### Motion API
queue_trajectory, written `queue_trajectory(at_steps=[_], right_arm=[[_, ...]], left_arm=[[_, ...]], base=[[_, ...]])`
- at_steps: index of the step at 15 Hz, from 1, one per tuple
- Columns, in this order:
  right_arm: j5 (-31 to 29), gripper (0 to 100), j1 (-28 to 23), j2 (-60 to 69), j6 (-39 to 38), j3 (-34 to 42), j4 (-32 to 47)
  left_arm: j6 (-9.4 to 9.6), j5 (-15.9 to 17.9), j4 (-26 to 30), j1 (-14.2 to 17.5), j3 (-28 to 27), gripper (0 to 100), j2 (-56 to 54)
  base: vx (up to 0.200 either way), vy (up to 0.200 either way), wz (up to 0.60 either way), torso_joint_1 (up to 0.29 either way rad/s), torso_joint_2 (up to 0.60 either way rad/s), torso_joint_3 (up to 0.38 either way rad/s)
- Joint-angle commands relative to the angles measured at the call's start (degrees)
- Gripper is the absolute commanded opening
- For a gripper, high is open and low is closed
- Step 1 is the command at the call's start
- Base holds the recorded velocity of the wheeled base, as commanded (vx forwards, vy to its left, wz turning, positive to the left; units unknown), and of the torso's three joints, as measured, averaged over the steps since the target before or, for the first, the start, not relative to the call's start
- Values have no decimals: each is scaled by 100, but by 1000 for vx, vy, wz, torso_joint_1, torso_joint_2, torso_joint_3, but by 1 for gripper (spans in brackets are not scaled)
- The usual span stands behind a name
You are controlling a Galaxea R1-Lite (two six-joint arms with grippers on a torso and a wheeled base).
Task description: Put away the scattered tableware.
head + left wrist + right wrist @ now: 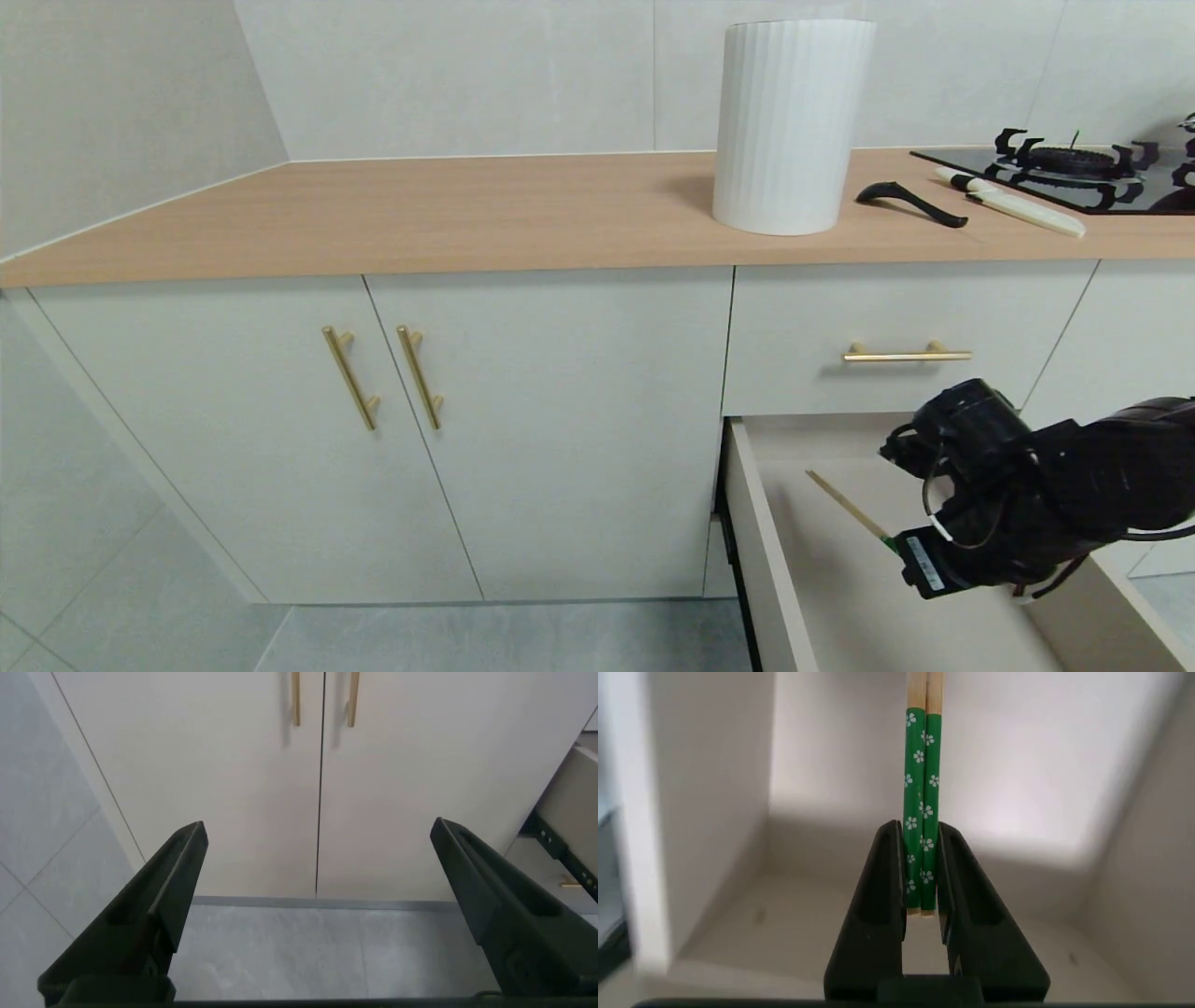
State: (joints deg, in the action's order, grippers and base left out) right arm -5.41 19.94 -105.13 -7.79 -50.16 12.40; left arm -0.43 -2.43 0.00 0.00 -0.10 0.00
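Right wrist view: right gripper (pixel 923 849) pinches 2 chopsticks (pixel 922 765), protruding forward over drawer (pixel 785 919).

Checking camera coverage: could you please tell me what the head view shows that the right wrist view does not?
The head view adds the counter with a white canister, a black utensil and a knife, the stove, the cabinet doors. The right wrist view adds the white flower print on the green ends of the chopsticks, pinched in the right hand. Shared: the chopsticks pointing into the open drawer.
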Motion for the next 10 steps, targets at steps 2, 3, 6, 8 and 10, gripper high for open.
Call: queue_trajectory(at_steps=[2,3,6,8,10], right_arm=[[-92,0,53,-1176,-161,-345,-141],[-109,0,53,-1387,-179,-336,-335],[-135,0,53,-1906,-205,-231,-985],[-206,0,97,-2257,-205,-187,-1363],[-452,0,97,-2626,-205,-169,-1714]], left_arm=[[-1,-4,0,0,1,100,0],[-1,-4,0,0,1,100,0],[-1,-4,0,0,1,100,0],[-1,-4,0,0,1,100,0],[-1,-4,0,0,1,100,0]], base=[[0,0,0,0,0,0],[0,0,0,0,0,0],[0,0,0,0,0,0],[0,0,0,0,0,0],[0,0,0,0,0,0]])
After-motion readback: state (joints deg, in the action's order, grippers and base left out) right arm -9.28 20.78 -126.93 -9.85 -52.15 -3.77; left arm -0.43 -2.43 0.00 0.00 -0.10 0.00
